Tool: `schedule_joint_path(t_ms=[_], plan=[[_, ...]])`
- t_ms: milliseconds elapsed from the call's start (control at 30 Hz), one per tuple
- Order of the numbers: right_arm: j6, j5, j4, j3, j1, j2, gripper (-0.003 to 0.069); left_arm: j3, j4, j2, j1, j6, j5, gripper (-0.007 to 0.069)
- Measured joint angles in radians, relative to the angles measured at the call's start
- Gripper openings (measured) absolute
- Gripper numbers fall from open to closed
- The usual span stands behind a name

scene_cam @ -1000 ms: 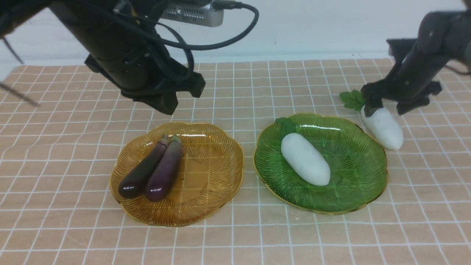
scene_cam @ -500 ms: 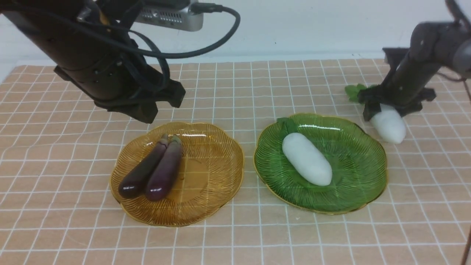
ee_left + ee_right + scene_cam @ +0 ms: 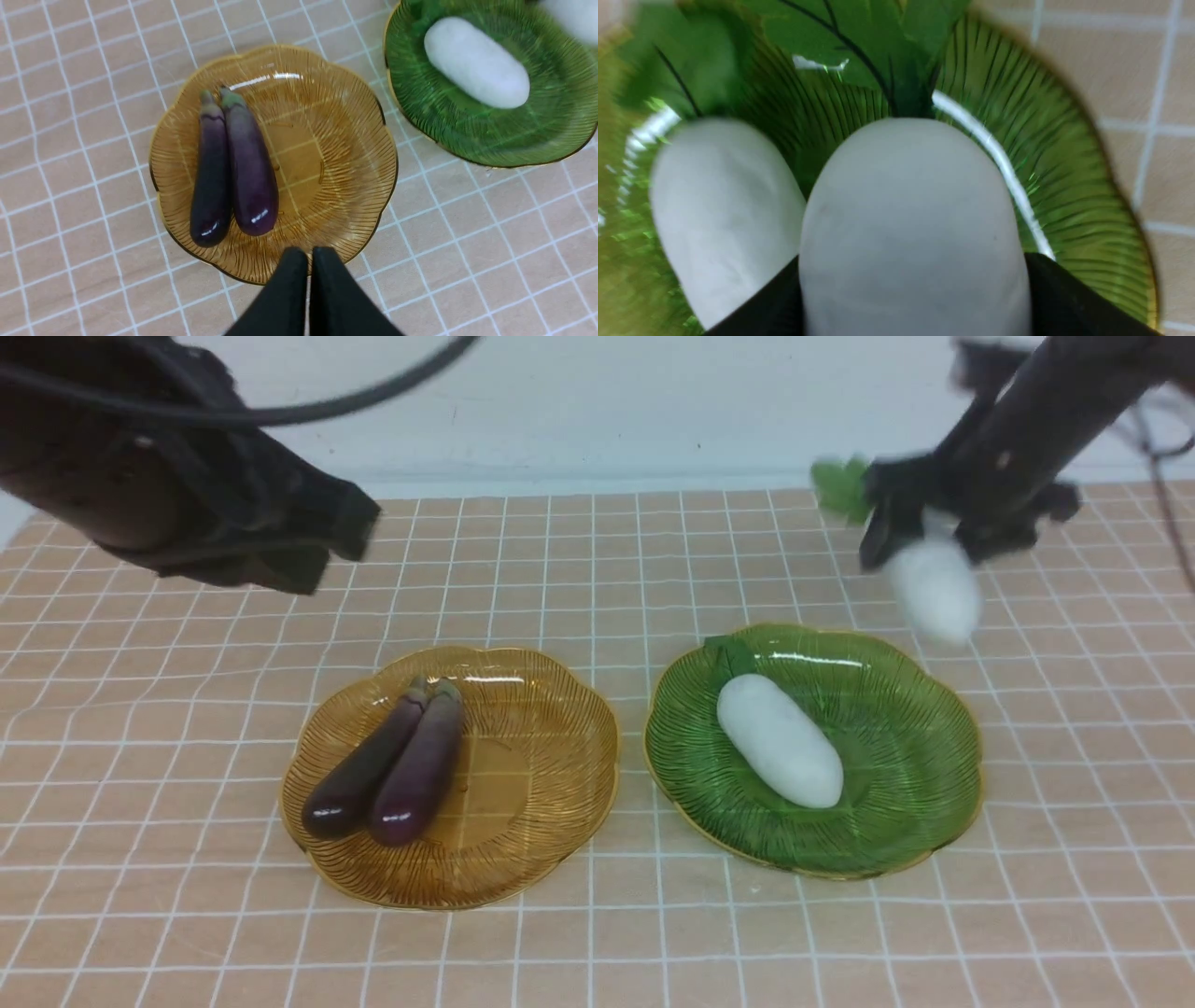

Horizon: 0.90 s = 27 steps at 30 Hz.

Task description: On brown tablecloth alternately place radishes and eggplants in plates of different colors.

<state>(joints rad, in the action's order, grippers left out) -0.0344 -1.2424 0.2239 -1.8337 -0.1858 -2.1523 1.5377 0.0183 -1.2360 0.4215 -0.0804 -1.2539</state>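
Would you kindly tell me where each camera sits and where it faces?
Front view: between the black left arm and right arm, facing forward over the tan gridded tablecloth; both show, right jaws holding a white radish.
Left wrist view: above the amber ribbed plate with two purple eggplants, looking down; shut left jaws show.
Right wrist view: behind the held radish, facing the green ribbed plate; jaws flank the radish.
Shared: all show the second white radish in the green plate.

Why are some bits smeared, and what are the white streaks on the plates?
Front view: the lifted radish, left arm and right arm are motion-blurred; light glints off the green plate. Left wrist view: sharp, with a glare streak on the amber plate. Right wrist view: held radish and its leaves fairly sharp, background soft.
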Motion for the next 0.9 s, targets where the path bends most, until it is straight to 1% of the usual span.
schedule_joint_path(t_ms=[67,200,267,333,400,500,567,600,633,667,700,800,867,900], plan=[[0.000,-0.001,-0.004,0.009,-0.007,-0.005,0.0501,0.000,0.000,0.022,0.000,0.000,-0.003,-0.0003],[-0.003,0.006,-0.037,0.013,-0.019,-0.002,0.0597,-0.001,-0.002,0.044,0.000,0.001,-0.003,-0.0003],[-0.004,0.006,-0.058,0.014,-0.019,0.019,0.0625,-0.009,-0.003,0.053,0.000,0.006,-0.003,-0.0003],[-0.004,0.006,-0.064,0.015,-0.019,0.075,0.0631,-0.030,-0.004,0.066,0.000,0.008,-0.003,-0.0003],[-0.004,0.006,-0.060,0.025,-0.019,0.147,0.0617,-0.081,-0.004,0.091,0.000,0.010,-0.003,-0.0003],[-0.004,0.006,-0.052,0.074,-0.019,0.340,0.0531,-0.165,-0.006,0.135,0.000,0.010,-0.003,-0.0003],[-0.004,0.005,-0.062,0.125,-0.019,0.500,0.0447,-0.221,-0.010,0.167,0.000,0.010,-0.003,-0.0003],[-0.004,0.004,-0.070,0.146,-0.019,0.562,0.0398,-0.249,-0.011,0.183,0.000,0.010,-0.003,-0.0003],[-0.004,0.000,-0.080,0.198,-0.019,0.687,0.0312,-0.277,-0.012,0.200,0.000,0.010,-0.003,-0.0003],[-0.004,-0.001,-0.089,0.238,-0.019,0.767,0.0256,-0.308,-0.011,0.221,0.000,0.010,0.001,-0.0003],[-0.004,0.019,-0.099,0.308,-0.019,0.882,0.0178,-0.334,-0.008,0.238,0.000,0.009,0.012,-0.0003],[-0.004,0.127,-0.105,0.462,-0.019,1.090,0.0057,-0.384,0.000,0.277,0.000,0.008,0.054,-0.0003],[-0.004,0.237,-0.115,0.572,-0.019,1.218,0.0019,-0.431,0.011,0.305,0.000,0.008,0.114,-0.0003],[-0.004,0.326,-0.121,0.659,-0.019,1.314,0.0009,-0.447,0.015,0.314,0.000,0.008,0.135,-0.0003]])
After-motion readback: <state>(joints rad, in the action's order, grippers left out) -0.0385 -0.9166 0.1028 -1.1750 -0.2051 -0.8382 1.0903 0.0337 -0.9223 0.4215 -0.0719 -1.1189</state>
